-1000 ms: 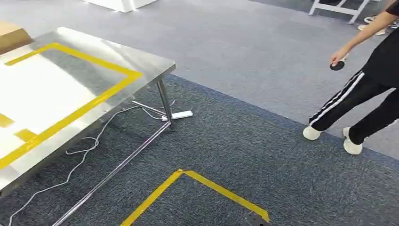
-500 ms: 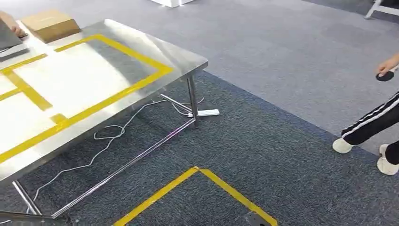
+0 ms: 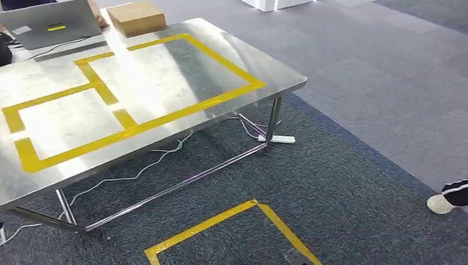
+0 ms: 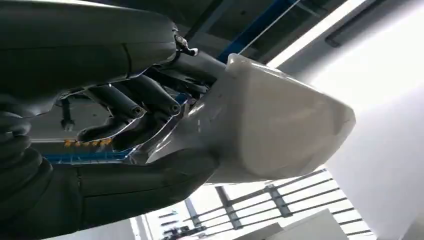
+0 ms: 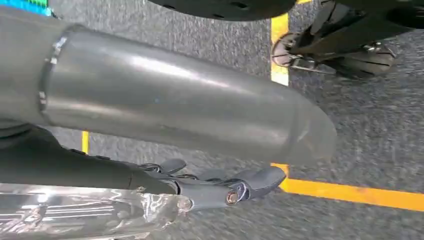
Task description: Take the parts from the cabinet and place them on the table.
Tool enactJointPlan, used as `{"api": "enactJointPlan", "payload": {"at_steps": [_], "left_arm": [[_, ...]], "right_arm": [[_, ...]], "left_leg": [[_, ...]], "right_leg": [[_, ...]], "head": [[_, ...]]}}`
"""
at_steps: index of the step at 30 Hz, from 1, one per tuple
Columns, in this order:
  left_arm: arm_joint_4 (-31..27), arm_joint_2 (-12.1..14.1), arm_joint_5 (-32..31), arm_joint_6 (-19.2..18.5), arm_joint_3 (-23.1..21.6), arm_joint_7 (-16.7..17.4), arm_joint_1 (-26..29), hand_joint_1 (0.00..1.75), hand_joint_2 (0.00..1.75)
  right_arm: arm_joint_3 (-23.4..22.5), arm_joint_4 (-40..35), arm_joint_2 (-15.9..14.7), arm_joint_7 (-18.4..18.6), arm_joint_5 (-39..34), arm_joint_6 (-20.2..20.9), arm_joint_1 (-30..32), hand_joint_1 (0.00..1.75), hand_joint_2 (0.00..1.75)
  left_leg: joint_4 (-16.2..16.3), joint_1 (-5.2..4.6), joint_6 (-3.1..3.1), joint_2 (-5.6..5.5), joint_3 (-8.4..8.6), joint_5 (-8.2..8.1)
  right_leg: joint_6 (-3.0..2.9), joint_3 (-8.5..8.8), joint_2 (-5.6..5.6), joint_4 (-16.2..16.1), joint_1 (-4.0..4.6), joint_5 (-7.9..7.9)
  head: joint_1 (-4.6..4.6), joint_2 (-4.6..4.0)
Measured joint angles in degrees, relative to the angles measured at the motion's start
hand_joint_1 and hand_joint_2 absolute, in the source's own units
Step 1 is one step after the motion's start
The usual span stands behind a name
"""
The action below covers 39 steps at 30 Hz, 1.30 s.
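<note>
Close at the left wrist, the left hand point(image 4: 125, 115) is gripping a pale plastic-wrapped part point(image 4: 270, 125), fingers curled round it. The right hand point(image 5: 200, 187) is holding a clear-wrapped part point(image 5: 90, 210) beside a grey tube point(image 5: 175, 100). Since a second ago the whole head view has been swinging, so the robot is turning and the steel counter point(image 3: 265, 69) with yellow tape point(image 3: 165, 118) is coming into reach; placing looks next. Laptop point(image 3: 49, 25) and cardboard box point(image 3: 135, 16) are sitting at its far edge, grey carpet point(image 3: 359, 72) around.

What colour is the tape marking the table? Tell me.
Yellow tape on the steel table; clearest in the head view.
</note>
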Motion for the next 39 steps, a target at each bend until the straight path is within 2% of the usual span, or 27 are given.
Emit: {"api": "enactJointPlan", "payload": {"at_steps": [1, 2, 6, 7, 8, 9, 11, 12, 13, 15, 16, 17, 18, 21, 22, 23, 24, 26, 27, 28, 29, 31, 32, 34, 35, 36, 39], "left_arm": [[0.0, -0.04, 0.0, -0.13, -0.09, 0.0, -0.07, 1.75, 1.75], [-0.02, -0.07, 0.0, -0.22, -0.09, 0.0, -0.3, 1.75, 1.75], [-0.15, -0.07, 0.0, -1.09, -0.72, 0.28, -0.69, 1.75, 1.75], [-0.15, -0.09, 0.0, -1.2, -1.12, 0.35, -0.65, 1.75, 1.75], [-0.15, -0.04, 0.0, -1.29, -1.27, 0.37, -0.89, 1.75, 1.75], [-0.15, -0.09, 0.0, -1.31, -1.44, 0.42, -1.39, 1.75, 1.75], [-0.17, -0.2, 0.0, -1.33, -1.75, 0.42, -1.57, 1.75, 1.75], [-0.17, -0.26, 0.0, -1.42, -1.79, 0.42, -1.55, 1.75, 1.75], [-0.17, -0.33, 0.0, -1.44, -1.9, 0.42, -1.55, 1.75, 1.75], [-0.17, -0.31, 0.0, -1.46, -2.03, 0.42, -1.57, 1.75, 1.75], [-0.17, -0.22, 0.0, -1.46, -2.01, 0.44, -1.63, 1.75, 1.75], [-0.17, -0.24, 0.0, -1.53, -2.03, 0.5, -1.73, 1.75, 1.75], [-0.2, -0.26, 0.0, -1.62, -2.14, 0.5, -2.21, 1.75, 1.75], [-0.26, -0.31, 0.0, -1.81, -2.23, 0.61, -1.85, 1.75, 1.75], [-0.28, -0.24, 0.0, -1.84, -2.29, 0.61, -1.87, 1.75, 1.75], [-0.31, -0.2, 0.0, -1.86, -2.29, 0.7, -1.89, 1.75, 1.75], [-0.31, -0.15, 0.0, -1.9, -2.34, 0.77, -2.13, 1.75, 1.75], [-0.44, -0.37, 0.0, -1.88, -2.62, 0.79, -2.25, 1.75, 1.75], [-0.44, -0.5, 0.0, -1.79, -2.62, 0.35, -2.15, 1.75, 1.75], [-0.44, -0.59, 0.0, -1.79, -2.62, -0.22, -2.15, 1.75, 1.75], [-0.44, -0.72, 0.0, -1.77, -2.6, -0.68, -2.15, 1.75, 1.75], [-0.44, -0.79, 0.0, -1.75, -2.58, -1.05, -2.15, 1.75, 1.75], [-0.44, -0.79, 0.0, -1.73, -2.53, -1.14, -2.18, 1.75, 1.75], [-0.44, -0.7, 0.0, -1.49, -2.47, -1.25, -2.3, 1.75, 1.75], [-0.44, -0.57, 0.0, -1.44, -2.43, -1.25, -2.34, 1.75, 1.75], [-0.44, -0.52, 0.0, -1.4, -2.43, -1.29, -2.31, 1.75, 1.75], [-0.44, -0.55, 0.0, -1.27, -2.43, -1.53, -2.34, 1.75, 1.75]], "right_arm": [[0.0, -0.02, 0.0, 0.0, -0.02, 0.0, -0.03, 0.0, 0.0], [0.0, -0.02, 0.0, 0.0, -0.07, 0.02, -0.02, 0.0, 0.0], [-0.15, -0.04, -0.02, 0.07, -0.13, 0.26, -0.13, 0.0, 0.0], [-0.26, -0.04, -0.02, 0.07, -0.13, 0.26, -0.28, 0.0, 0.0], [-0.31, -0.04, -0.02, 0.04, -0.11, 0.28, -0.33, 0.0, 0.0], [-0.35, -0.04, 0.0, 0.04, -0.11, 0.31, -0.28, 0.0, 0.0], [-0.39, -0.04, -0.02, 0.07, -0.11, 0.44, -0.09, 0.0, 0.0], [-0.44, -0.04, -0.04, 0.07, -0.11, 0.44, -0.01, 0.0, 0.0], [-0.5, -0.04, -0.04, 0.07, -0.11, 0.46, 0.0, 0.0, 0.0], [-0.59, -0.04, -0.02, 0.07, -0.11, 0.52, -0.11, 0.0, 0.0], [-0.61, -0.04, 0.0, 0.07, -0.11, 0.52, -0.15, 0.0, 0.0], [-0.66, -0.04, -0.02, 0.07, -0.11, 0.52, -0.17, 0.0, 0.0], [-0.74, -0.07, -0.02, 0.07, -0.11, 0.52, -0.13, 0.0, 0.0], [-0.85, -0.07, -0.02, 0.17, -0.11, 0.52, -0.35, 0.0, 0.0], [-0.87, -0.09, -0.02, 0.17, -0.11, 0.52, -0.45, 0.0, 0.0], [-0.9, -0.09, -0.02, 0.15, -0.11, 0.5, -0.58, 0.0, 0.0], [-0.94, -0.09, -0.02, 0.09, -0.13, 0.48, -0.62, 0.0, 0.0], [-1.22, -0.09, -0.02, -0.17, -0.39, 0.5, -0.45, 0.0, 0.0], [-1.44, -0.07, -0.02, 0.06, -0.55, 0.61, -0.36, 0.0, 0.0], [-1.51, -0.07, -0.02, 0.35, -0.48, 0.68, -0.24, 0.0, 0.0], [-1.53, -0.07, -0.02, 0.44, -0.31, 0.68, -0.21, 0.0, 0.0], [-1.57, -0.07, -0.02, 0.48, -0.11, 0.68, -0.3, 0.0, 0.0], [-1.62, -0.07, -0.02, 0.5, -0.02, 0.68, -0.38, 0.0, 0.0], [-1.66, -0.07, 0.04, 0.5, 0.22, 0.7, -0.64, 0.0, 0.0], [-1.66, -0.07, 0.18, 0.52, 0.26, 0.74, -0.61, 0.0, 0.0], [-1.68, -0.07, 0.17, 0.59, 0.35, 0.77, -0.55, 0.0, 0.0], [-1.7, -0.07, 0.17, 0.66, 0.48, 0.81, -0.53, 0.0, 0.0]], "left_leg": [[0.09, 0.14, -0.33, -0.74, 0.03, -0.04], [0.45, -0.15, -0.78, -1.47, -0.26, -0.14], [0.15, 0.29, -2.11, -4.14, -1.08, 0.6], [0.67, 0.3, -2.2, -2.32, -1.28, 0.21], [2.58, -0.03, -2.44, 1.27, -2.23, -1.33], [6.25, -0.02, -2.66, 2.78, -4.0, -3.53], [15.33, 0.1, -2.96, 3.67, -8.33, -7.41], [18.16, 0.17, -3.1, 3.71, -9.71, -8.04], [17.91, 0.26, -3.21, 3.74, -9.57, -7.15], [10.59, 0.3, -3.23, 4.48, -5.71, -2.84], [5.53, 0.28, -3.21, 6.01, -2.84, -0.76], [1.77, 0.14, -3.16, 9.62, -0.5, 0.07], [0.35, -0.33, -2.66, 9.53, -0.04, -0.43], [0.46, -0.49, -1.57, 7.18, -0.43, -0.56], [0.12, -0.08, -1.11, 6.42, -0.14, -0.27], [0.06, 0.09, -0.91, 5.88, -0.03, -0.22], [0.06, 0.17, -0.6, 5.31, -0.01, -0.25], [0.08, 0.11, -0.13, 4.42, -0.07, -0.29], [0.09, 0.05, -0.11, 3.82, -0.06, -0.3], [0.09, 0.03, -0.12, 3.26, -0.01, -0.31], [0.09, 0.04, -0.13, 2.75, 0.06, -0.32], [0.1, 0.16, -0.32, 2.14, 0.38, -0.43], [0.11, 0.17, -0.64, 1.92, 0.47, -0.54], [0.49, -0.15, -1.18, 1.65, 0.06, -0.62], [0.57, -0.16, -0.26, 1.66, -0.05, -0.78], [0.52, -0.21, 0.64, 1.67, -0.1, -0.38], [-0.01, -0.15, 0.48, 1.75, 0.09, -0.18]], "right_leg": [[0.07, 2.7, 2.16, -5.62, -0.3, 2.47], [0.07, 3.97, 4.82, -8.78, -0.6, 2.48], [-1.27, 4.5, 2.33, -8.95, -0.39, 2.61], [-1.8, 4.67, 1.49, -9.36, -0.66, 2.93], [-2.22, 4.74, 0.97, -9.57, -0.55, 2.96], [-2.44, 4.76, 0.21, -9.66, -0.42, 2.97], [-2.62, 4.68, -1.26, -9.7, -0.37, 2.88], [-2.69, 4.69, -2.03, -9.7, -0.37, 2.81], [-2.64, 4.76, -2.82, -9.7, -0.38, 2.73], [-2.4, 5.01, -4.28, -9.69, -0.44, 2.45], [-2.18, 5.25, -4.87, -9.69, -0.43, 2.3], [-1.84, 5.56, -5.43, -9.68, -0.13, 2.09], [-1.39, 5.42, -5.91, -9.37, 0.26, 1.61], [-0.7, 6.46, -8.16, -10.07, 0.3, 1.38], [-0.25, 6.4, -8.0, -9.97, 0.15, 0.98], [0.19, 5.96, -4.44, -8.7, -0.04, 0.12], [0.23, 4.5, -2.17, -5.48, -0.06, -1.65], [0.36, -0.82, -0.84, 4.83, -0.05, -5.84], [0.3, -2.93, -0.82, 8.27, -0.05, -6.58], [0.18, -3.71, -0.81, 8.71, -0.05, -5.76], [0.08, -3.08, -0.79, 6.36, -0.04, -3.67], [-0.23, 1.04, -0.69, -3.2, -0.07, 1.7], [-0.26, 3.27, -0.16, -7.87, -0.18, 3.43], [-0.63, 3.95, 0.22, -9.26, -0.26, 3.12], [-0.25, 3.8, 0.24, -9.35, -0.36, 3.33], [-0.32, 3.77, 0.25, -9.35, -0.31, 3.37], [-0.71, 3.63, 0.45, -9.33, -0.12, 3.5]], "head": [[0.0, 0.0], [0.04, 0.0], [-0.16, 0.0], [-0.11, 0.0], [-0.48, 0.0], [-0.53, 0.0], [-0.53, 0.0], [-0.57, 0.0], [-0.5, 0.0], [-0.52, 0.0], [-0.55, 0.0], [-0.55, 0.0], [-0.63, 0.0], [-0.26, 0.0], [-0.26, 0.0], [-0.09, 0.0], [-0.09, 0.0], [0.17, 0.0], [0.13, 0.0], [0.15, 0.0], [0.18, 0.0], [0.17, 0.0], [0.2, 0.0], [0.0, 0.0], [0.04, 0.0], [-0.02, 0.0], [0.0, 0.0]]}}
